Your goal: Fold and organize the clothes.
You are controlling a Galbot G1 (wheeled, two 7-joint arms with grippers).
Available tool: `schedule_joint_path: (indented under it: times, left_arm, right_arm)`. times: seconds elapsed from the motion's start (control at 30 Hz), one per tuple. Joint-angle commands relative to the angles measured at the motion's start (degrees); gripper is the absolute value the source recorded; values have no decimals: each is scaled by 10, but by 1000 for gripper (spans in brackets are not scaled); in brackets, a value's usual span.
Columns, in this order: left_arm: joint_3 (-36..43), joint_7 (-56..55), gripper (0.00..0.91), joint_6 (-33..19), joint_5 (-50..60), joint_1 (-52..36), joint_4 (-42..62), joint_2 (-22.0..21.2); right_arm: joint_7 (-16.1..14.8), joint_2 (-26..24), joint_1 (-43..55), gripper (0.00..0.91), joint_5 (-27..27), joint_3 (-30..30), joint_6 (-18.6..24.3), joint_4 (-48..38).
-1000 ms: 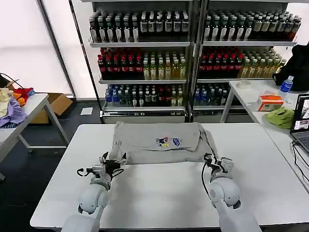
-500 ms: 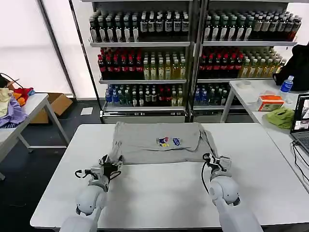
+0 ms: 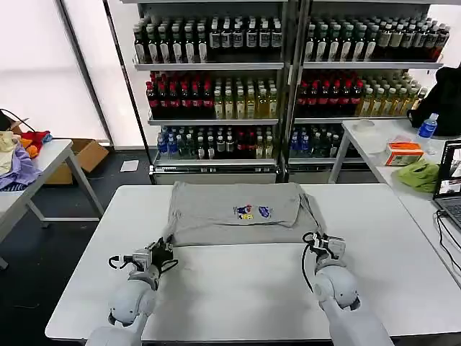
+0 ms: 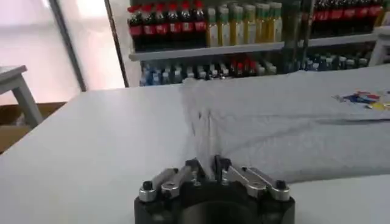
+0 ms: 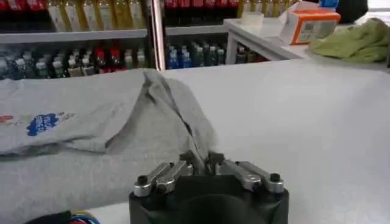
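While head view shows shirt point(image 3: 234, 213) flat, wrist views show left gripper point(image 4: 205, 169), right gripper point(image 5: 200, 159) fingers pinching its hem.

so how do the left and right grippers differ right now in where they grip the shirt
The left gripper pinches the grey shirt at its near left corner, by gathered, upright folds. The right gripper pinches the near right corner, where the cloth rises in a bunched ridge. The left gripper sits slightly nearer the robot than the right. Both are shut on the shirt's near hem, low on the white table.
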Motion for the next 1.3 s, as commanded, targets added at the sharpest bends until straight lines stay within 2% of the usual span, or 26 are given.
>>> schedule_joint_path:
  times: [0.03,0.3,0.43,0.73,0.87,1.0,1.1,1.2,1.3]
  left_arm:
    - [0,0,10,12,-4,4,-8,5]
    - [5,2,10,11,-5,39,-62,21]
    - [7,1,10,2,-3,73,-101,25]
    - [-3,-1,10,-1,-7,184,-237,42]
    - [-18,-3,10,-4,-7,249,-284,49]
    - [-37,-3,10,-11,-4,299,-314,63]
    - [-56,-4,10,-14,-1,330,-312,70]
    - [-60,-5,10,-22,12,398,-339,88]
    - [-63,-3,10,-37,38,454,-363,84]
  right_arm:
    - [-1,0,-5,0,2,0,-1,3]
    - [3,-1,-55,0,1,13,-1,87]
    - [5,7,-90,0,-18,20,-1,136]
    - [40,7,-204,0,-20,25,0,273]
    - [53,15,-283,0,-32,32,16,318]
    - [45,11,-358,0,-75,24,54,314]
    - [48,-6,-401,0,-67,33,57,328]
    - [54,-32,-443,0,-60,55,60,368]
    - [62,-58,-476,0,-61,63,66,385]
